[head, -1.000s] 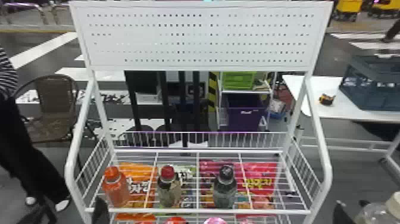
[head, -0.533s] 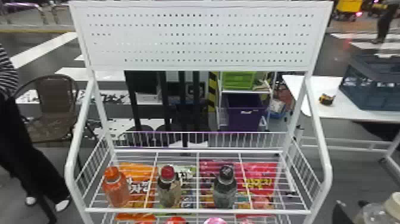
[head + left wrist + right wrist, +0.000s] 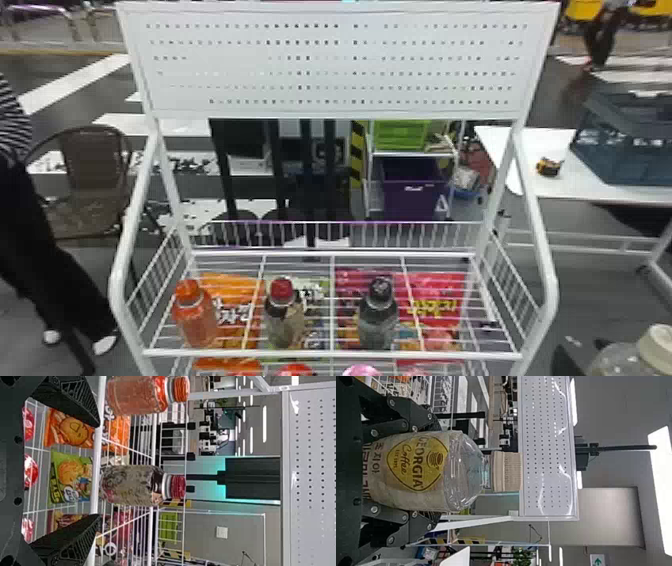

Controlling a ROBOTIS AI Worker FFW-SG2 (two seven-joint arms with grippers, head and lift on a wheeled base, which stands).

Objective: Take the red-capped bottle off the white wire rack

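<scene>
Left gripper [image 3: 98, 471], empty, its fingers spread wide, faces the front rim of the white wire rack [image 3: 300, 354]. Its dark tip has gone from the rack's front left corner, which suggests that it is lining up for the grasp. Right gripper [image 3: 437, 471], right of the rack, holds a cream-capped bottle [image 3: 415, 471]. Beyond the rack's front rim, the red-capped bottle [image 3: 284, 322] stands upright, cap upward, long axis vertical, between the orange-capped bottle [image 3: 196, 320] and the black-capped bottle [image 3: 378, 322].
</scene>
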